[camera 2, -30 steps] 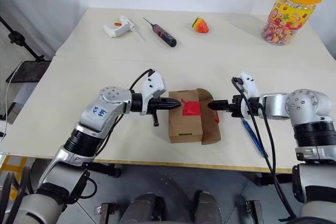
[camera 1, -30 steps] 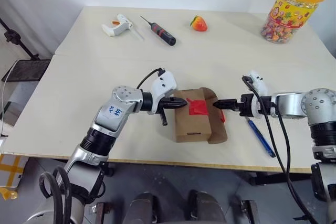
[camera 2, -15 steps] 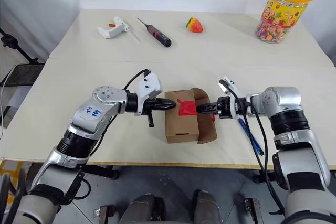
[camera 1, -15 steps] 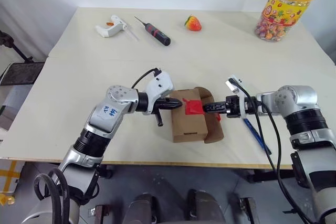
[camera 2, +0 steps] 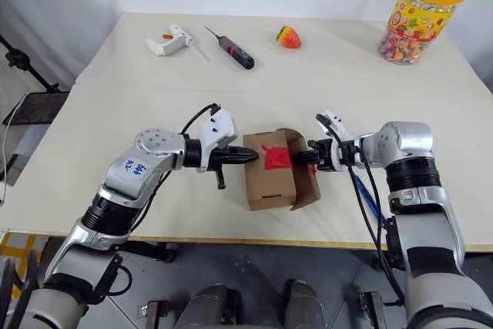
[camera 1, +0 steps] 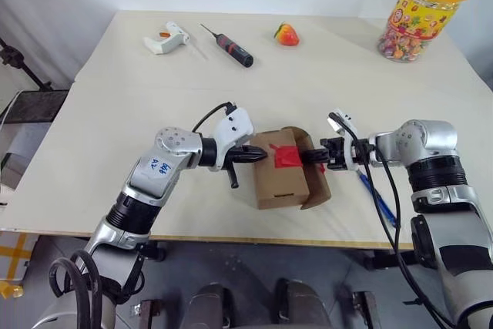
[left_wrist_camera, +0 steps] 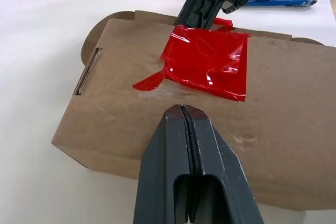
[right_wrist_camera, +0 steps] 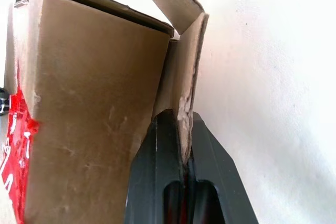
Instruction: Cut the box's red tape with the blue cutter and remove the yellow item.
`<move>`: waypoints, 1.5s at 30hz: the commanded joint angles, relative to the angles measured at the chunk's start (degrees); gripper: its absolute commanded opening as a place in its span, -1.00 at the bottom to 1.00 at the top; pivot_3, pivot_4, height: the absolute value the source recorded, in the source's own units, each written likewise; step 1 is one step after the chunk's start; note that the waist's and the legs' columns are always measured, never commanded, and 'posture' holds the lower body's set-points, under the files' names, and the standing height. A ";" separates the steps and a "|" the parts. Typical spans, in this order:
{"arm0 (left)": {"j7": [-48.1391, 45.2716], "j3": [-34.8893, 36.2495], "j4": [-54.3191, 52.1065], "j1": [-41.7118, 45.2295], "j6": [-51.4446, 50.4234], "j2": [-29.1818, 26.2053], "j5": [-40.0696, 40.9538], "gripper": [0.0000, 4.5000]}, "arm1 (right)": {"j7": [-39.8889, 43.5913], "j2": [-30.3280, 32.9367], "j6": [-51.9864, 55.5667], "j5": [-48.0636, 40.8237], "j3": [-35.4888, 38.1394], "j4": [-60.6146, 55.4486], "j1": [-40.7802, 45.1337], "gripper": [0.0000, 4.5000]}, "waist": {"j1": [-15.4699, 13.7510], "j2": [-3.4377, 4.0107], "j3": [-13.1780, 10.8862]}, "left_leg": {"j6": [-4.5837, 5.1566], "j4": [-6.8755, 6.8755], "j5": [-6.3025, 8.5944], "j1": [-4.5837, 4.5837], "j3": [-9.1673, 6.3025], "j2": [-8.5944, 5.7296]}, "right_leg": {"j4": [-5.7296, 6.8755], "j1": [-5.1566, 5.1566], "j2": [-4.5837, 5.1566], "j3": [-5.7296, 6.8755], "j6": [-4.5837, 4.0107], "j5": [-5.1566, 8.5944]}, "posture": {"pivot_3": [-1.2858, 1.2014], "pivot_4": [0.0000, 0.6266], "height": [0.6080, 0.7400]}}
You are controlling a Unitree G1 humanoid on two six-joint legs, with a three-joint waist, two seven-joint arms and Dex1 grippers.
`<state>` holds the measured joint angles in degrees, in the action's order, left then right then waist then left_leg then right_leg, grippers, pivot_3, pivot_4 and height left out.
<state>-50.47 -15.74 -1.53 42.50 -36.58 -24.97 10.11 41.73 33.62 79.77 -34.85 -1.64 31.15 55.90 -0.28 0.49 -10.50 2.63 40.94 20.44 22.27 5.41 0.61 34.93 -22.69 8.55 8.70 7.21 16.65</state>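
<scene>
The right gripper's (right_wrist_camera: 181,124) fingers are pinched on the edge of the cardboard box's (camera 1: 281,182) opened side flap (right_wrist_camera: 184,85). The left gripper's (left_wrist_camera: 181,109) fingers are pressed together with nothing between them, tips on the box's top just short of the wrinkled red tape (left_wrist_camera: 207,61). The box sits near the table's (camera 1: 115,129) front edge. The blue cutter (camera 1: 379,199) lies on the table just right of the box, under the right arm.
</scene>
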 commanded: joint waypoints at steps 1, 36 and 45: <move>0.08 -0.81 0.45 -1.18 -0.24 -0.43 -0.72 -1.00 | -4.18 0.84 6.33 -0.33 4.78 -7.42 0.71 -0.99 | -0.06 0.01 0.00 | 0.00 -0.01 0.00 0.00 -0.01 0.00 | 0.00 0.00 0.00 0.00 0.00 0.00 | 0.03 -0.52 1.00; -4.24 13.61 1.31 5.25 0.18 -0.36 13.17 -1.00 | -86.39 17.38 -2.70 -78.15 -14.75 -29.93 8.87 -0.99 | -1.02 -0.07 -0.11 | 0.02 -0.02 0.01 0.28 -0.09 0.07 | -0.20 -0.13 0.01 0.21 0.00 0.00 | 0.03 -0.52 1.00; -7.50 1.25 10.94 8.85 14.06 0.70 1.44 -1.00 | -86.87 17.63 -3.54 -78.15 -14.51 -30.16 8.18 -0.99 | -1.00 -0.10 -0.13 | 0.04 -0.02 0.02 0.41 -0.07 0.06 | -0.25 -0.25 -0.01 0.25 0.00 0.00 | 0.03 -0.52 1.00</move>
<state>-57.61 -14.61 8.82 49.75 -24.99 -23.66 12.92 -44.97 50.24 77.24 -112.10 -17.45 2.43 63.78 -1.28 0.39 -10.63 2.67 40.93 20.46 22.79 5.35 0.67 34.71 -23.08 8.53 8.94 7.21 16.64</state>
